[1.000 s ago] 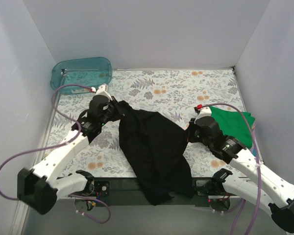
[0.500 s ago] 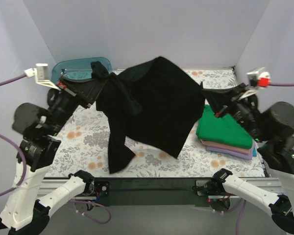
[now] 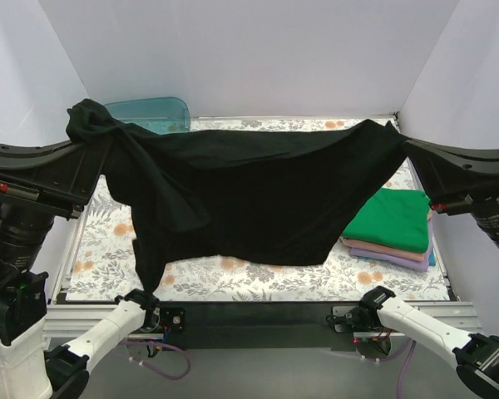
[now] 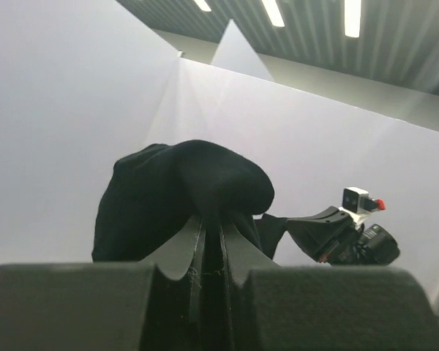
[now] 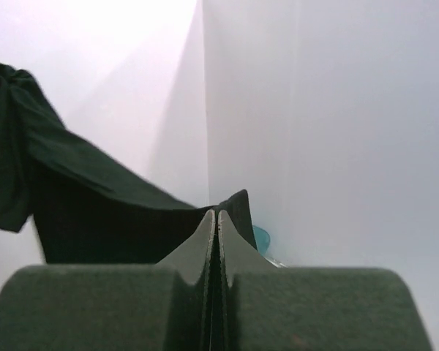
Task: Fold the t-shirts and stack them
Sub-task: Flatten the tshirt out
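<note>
The black t-shirt [image 3: 249, 199] hangs stretched wide in the air between both raised arms, high above the floral table. My left gripper [image 3: 96, 133] is shut on a bunched end of it at the left; the bunch shows in the left wrist view [image 4: 190, 194]. My right gripper [image 3: 399, 140] is shut on the shirt's right corner [image 5: 238, 212]. A folded stack lies at the right of the table: a green t-shirt [image 3: 391, 218] on top, a tan-pink one [image 3: 381, 248] and a lavender one [image 3: 391, 259] under it.
A teal plastic tub [image 3: 154, 114] stands at the table's back left, partly hidden by the shirt. White walls enclose the floral table [image 3: 258, 276] on three sides. The black front rail [image 3: 258, 316] runs along the near edge.
Both arms have risen and spread apart, pulling the black shirt from a loose hang into a wide taut span. The folded stack has not moved.
</note>
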`<state>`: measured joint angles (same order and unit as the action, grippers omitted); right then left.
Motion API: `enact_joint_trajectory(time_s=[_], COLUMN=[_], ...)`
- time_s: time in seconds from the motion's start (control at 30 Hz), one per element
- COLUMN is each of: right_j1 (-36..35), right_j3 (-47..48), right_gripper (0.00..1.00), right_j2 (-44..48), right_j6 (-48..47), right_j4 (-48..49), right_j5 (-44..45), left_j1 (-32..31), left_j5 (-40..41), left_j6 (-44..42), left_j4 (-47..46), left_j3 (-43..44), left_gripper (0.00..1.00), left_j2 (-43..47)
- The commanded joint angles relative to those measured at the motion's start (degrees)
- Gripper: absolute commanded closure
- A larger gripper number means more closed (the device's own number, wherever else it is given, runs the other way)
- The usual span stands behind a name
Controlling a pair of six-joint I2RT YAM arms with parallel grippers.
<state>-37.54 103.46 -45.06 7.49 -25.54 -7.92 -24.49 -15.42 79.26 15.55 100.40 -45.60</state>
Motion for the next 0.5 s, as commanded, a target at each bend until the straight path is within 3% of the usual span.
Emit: enact_joint_trajectory(time_s=[0.0,0.07,0.23,0.3,0.37,0.47], right_j1=[0.36,0.36,0.80,6.49,12.46,18.37], right_j3=[0.34,-1.59,-7.03,-8.80,-9.76,-10.92], right_gripper=[0.99,0.99,0.99,0.99,0.99,0.95], right_j2=[-4.24,-7.23,-20.81,-26.54,-35.07,-46.50], right_j6=[-1.59,-2.56,-4.84,-3.72,-1.17,-2.46], right_j4=[0.05,-0.04,0.31,0.58,3.63,9.78], right_j5=[10.33,16.42,42.78,43.10,35.82,25.80], left_j1=[3.30,3.48,3.48,4.01,5.06,9.80], left_j5=[3.97,8.01,29.97,36.66,39.24,35.91], left_j6=[-0.86,-1.92,-3.50,-4.82,-5.96,-5.79], left_j4=[3.25,3.87,5.02,5.19,5.63,9.04], left_j3=[-0.20,-3.36,-12.05,-14.70,-14.19,-7.37], left_gripper=[1.00,1.00,1.00,1.00,0.98,0.21], left_j2=[-3.26,-5.62,-15.63,-24.73,-32.57,-48.66])
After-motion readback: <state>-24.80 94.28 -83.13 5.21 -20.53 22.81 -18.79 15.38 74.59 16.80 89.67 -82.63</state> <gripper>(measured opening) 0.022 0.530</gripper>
